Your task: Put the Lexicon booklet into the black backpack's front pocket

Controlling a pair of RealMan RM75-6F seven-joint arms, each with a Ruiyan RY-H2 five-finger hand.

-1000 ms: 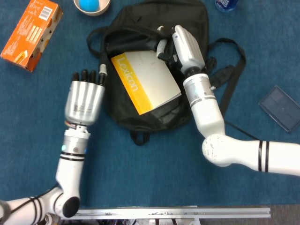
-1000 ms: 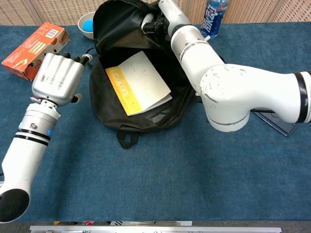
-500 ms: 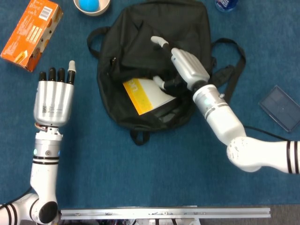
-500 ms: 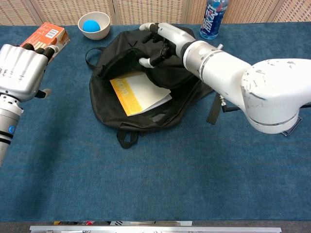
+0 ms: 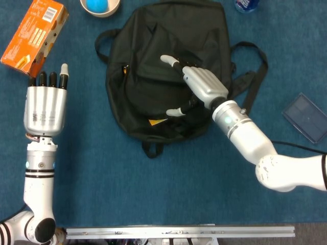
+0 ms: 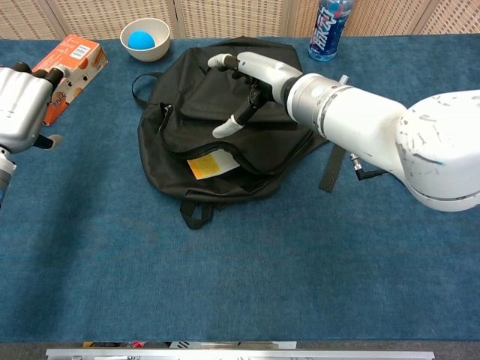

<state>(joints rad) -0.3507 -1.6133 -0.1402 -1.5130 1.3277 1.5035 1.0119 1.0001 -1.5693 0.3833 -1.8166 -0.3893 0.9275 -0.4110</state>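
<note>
The black backpack (image 5: 153,61) lies flat in the middle of the blue table. Only a small orange-and-white corner of the Lexicon booklet (image 5: 157,121) (image 6: 212,165) sticks out from under the front pocket's flap; the rest is hidden inside. My right hand (image 5: 196,87) (image 6: 255,75) rests over the flap with fingers spread and holds nothing. My left hand (image 5: 46,104) (image 6: 22,105) is well left of the backpack, with fingers straight and nothing in it.
An orange box (image 5: 34,35) lies at the far left, near a white bowl (image 5: 99,6) with a blue ball. A bottle (image 6: 328,28) stands behind the backpack. A dark flat case (image 5: 305,117) lies at the right. Backpack straps (image 5: 253,76) trail rightward.
The pocket flap has dropped over the booklet, leaving only a corner showing. My right hand let go of the flap and lowered onto it. My left hand drew away to the left.
</note>
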